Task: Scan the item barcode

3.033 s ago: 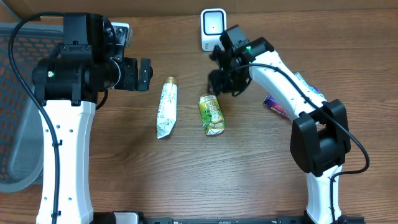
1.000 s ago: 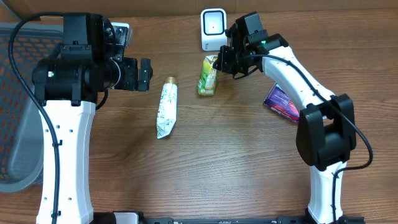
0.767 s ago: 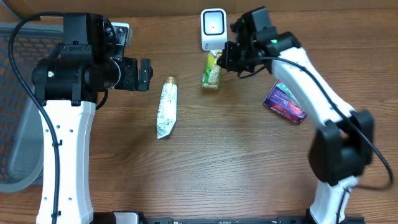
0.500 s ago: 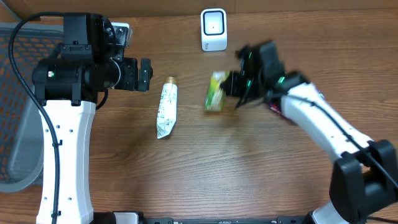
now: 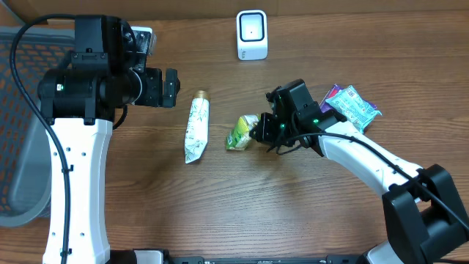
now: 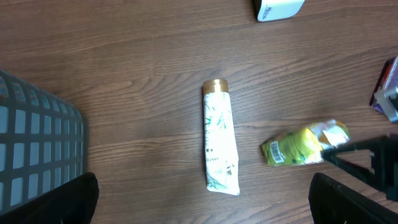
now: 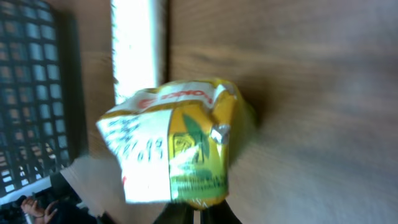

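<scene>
A: Items on the table [image 5: 220, 213], from the left?

B: Item one: grey mesh basket [image 5: 18, 147], at the far left edge, partly out of view.

A: Next.

B: Left gripper [image 5: 170, 86], jaws spread wide, nothing between them. It hangs above the wood between the basket and the tube, touching neither.

A: The tube?

B: White tube [image 5: 196, 126] with a gold cap, lying flat, cap towards the far edge. Alone, apart from both grippers. The left wrist view shows it whole [image 6: 219, 137].

A: And the item to scan?

B: Green-and-yellow pouch [image 5: 240, 133], just right of the tube, near the middle of the table. Crumpled, with its printed face to the right wrist camera [image 7: 180, 149]. Whether it rests on the wood I cannot tell.

A: Scanner?

B: White scanner [image 5: 251, 34], upright at the far edge, well apart from the pouch.

A: Right gripper?

B: Right gripper [image 5: 262, 132], clamped on the pouch's right end, with the pouch sticking out towards the tube.

A: Anything further right?

B: Two packets [image 5: 352, 106], one teal and one purple, overlapping, beside the right arm's forearm.
</scene>
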Tool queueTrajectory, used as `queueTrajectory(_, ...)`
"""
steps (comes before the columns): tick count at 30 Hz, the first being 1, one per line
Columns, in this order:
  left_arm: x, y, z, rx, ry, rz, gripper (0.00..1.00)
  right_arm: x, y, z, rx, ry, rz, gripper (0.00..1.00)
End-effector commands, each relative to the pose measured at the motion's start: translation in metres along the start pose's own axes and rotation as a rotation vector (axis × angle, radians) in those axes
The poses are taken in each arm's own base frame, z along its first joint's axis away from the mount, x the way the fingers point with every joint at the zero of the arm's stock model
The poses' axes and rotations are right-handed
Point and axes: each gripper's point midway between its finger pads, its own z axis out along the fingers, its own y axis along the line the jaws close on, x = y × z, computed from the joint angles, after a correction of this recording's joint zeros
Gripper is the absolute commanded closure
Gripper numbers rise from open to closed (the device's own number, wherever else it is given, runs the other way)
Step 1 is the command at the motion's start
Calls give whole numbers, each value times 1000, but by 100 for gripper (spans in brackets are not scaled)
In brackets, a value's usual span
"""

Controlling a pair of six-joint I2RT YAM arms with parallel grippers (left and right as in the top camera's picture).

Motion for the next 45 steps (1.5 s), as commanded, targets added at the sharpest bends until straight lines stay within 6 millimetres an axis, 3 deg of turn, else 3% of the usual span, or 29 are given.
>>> queueTrajectory(1,-2,-1,-1,9,-7,-7,0,29,-22,3,75,96,64,96)
queueTrajectory(4,-2,-1,-1,9,-7,-7,1,48,-27,0,90,177,50,85)
queueTrajectory(8,-2,-1,-1,10,-7,-7,1,72,-39,-7,132,277,16,55)
queueTrajectory(11,-2,-1,-1,9,-7,-7,0,85,-46,-12,153,334,-36,48)
queueTrajectory(15,-3,-1,-1,9,-8,-7,1,82,-46,-17,141,345,-185,41)
queueTrajectory(19,-3,-1,-1,9,-8,-8,1,46,-42,-29,162,257,-287,32)
queueTrajectory(25,-3,-1,-1,10,-8,-7,0,-37,-31,-41,202,-30,-456,30)
queueTrajectory(26,-2,-1,-1,10,-7,-7,1,-53,-28,-40,213,-93,-502,26)
queueTrajectory(28,-2,-1,-1,9,-7,-7,0,-71,-28,-37,236,-155,-549,16)
queueTrajectory(31,-2,-1,-1,9,-7,-7,0,-80,-34,-21,235,-161,-607,14)
queueTrajectory(35,-3,-1,-1,9,-8,-7,1,-73,-51,-3,248,-102,-577,14)
queueTrajectory(38,-2,-1,-1,10,-7,-7,0,-62,-48,-1,181,-53,-528,15)
queueTrajectory(45,-2,-1,-1,9,-7,-7,0,-9,-48,-6,54,163,-401,21)
